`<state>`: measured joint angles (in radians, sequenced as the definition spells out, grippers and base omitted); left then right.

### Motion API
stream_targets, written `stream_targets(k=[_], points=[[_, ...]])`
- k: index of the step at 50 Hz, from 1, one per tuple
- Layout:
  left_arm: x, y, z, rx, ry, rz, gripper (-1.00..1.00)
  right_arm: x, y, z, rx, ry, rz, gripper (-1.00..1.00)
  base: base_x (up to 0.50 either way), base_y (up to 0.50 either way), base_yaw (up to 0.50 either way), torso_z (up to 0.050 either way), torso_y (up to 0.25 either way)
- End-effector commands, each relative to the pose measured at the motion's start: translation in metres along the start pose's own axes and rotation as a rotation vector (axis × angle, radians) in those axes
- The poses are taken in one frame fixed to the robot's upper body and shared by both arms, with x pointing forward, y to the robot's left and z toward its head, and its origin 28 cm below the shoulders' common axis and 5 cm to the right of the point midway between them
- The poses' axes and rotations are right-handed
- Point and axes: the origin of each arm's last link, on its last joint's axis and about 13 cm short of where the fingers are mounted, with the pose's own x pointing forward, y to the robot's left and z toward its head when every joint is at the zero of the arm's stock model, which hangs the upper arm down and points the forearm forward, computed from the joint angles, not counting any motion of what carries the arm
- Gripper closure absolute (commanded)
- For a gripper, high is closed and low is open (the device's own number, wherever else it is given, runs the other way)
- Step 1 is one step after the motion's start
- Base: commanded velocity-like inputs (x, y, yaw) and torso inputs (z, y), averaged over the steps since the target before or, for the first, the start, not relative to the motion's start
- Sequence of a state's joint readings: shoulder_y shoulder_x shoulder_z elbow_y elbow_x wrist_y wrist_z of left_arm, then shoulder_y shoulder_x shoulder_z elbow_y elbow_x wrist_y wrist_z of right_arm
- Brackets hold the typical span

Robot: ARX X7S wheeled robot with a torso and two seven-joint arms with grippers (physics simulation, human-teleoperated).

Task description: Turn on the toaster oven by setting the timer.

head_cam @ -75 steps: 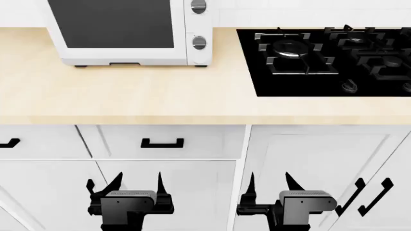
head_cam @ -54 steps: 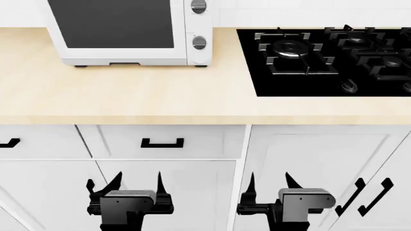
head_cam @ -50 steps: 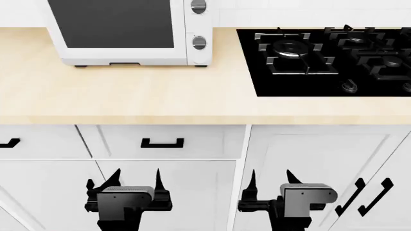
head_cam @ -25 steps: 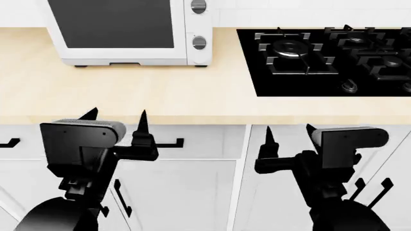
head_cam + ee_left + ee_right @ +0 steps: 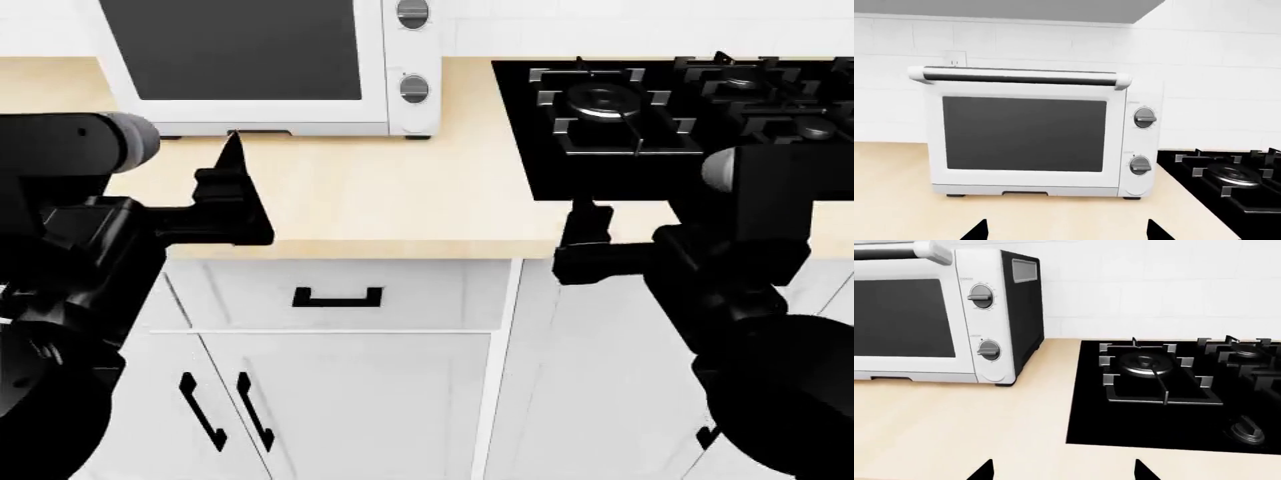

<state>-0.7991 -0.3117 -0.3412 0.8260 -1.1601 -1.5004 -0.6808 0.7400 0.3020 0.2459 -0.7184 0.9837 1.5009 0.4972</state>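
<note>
Both grippers, left [image 5: 234, 190] and right [image 5: 587, 240], jaws wide and empty, have risen to counter height, nearing the toaster oven [image 5: 267, 65] knobs.

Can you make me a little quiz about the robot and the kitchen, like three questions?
1. How many round knobs are on the front of the toaster oven?
2. True or false: the left claw is touching a knob.
3. What sits on the counter beside the toaster oven, on its knob side? A) a sink B) a black gas hob C) a kettle

Key
1. Two: an upper knob and a lower knob.
2. False. Its tips are apart from the oven, with bare counter between.
3. B
</note>
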Motion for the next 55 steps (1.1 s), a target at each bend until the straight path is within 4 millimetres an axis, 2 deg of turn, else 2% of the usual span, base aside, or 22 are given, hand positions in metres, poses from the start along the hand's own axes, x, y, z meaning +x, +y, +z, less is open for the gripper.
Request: stream_targets(k=[1, 4, 7, 20, 55], points=[[-0.0017, 0.0112, 0.0196, 0.039, 0.021, 0.083, -1.0, 0.0, -0.0016, 0.0294, 0.032, 0.059, 0.025, -1.0, 0.0, 0.0, 0.0, 0.0, 0.0], [0.0032, 0.0101, 0.0172, 0.032, 0.036, 0.108, -1.0, 0.0007, -0.0018, 0.0302, 0.055, 0.08, 0.025, -1.0, 0.0, 0.0, 0.0, 0.0, 0.0], [-0.0022, 0.0124, 0.0194, 0.029, 0.039, 0.112, -1.0, 0.0014, -0.0024, 0.0306, 0.059, 0.076, -0.003, -1.0, 0.0, 0.0, 0.0, 0.0, 0.0], [0.0002, 0.011, 0.0193, 0.024, 0.045, 0.125, -1.0, 0.0059, -0.0072, 0.0363, 0.078, 0.015, -0.071, -1.0, 0.0, 0.0, 0.0, 0.0, 0.0], [0.0022, 0.0103, 0.0152, 0.026, 0.059, 0.127, -1.0, 0.0067, -0.0057, 0.0321, 0.047, 0.012, -0.07, -1.0, 0.0, 0.0, 0.0, 0.0, 0.0]])
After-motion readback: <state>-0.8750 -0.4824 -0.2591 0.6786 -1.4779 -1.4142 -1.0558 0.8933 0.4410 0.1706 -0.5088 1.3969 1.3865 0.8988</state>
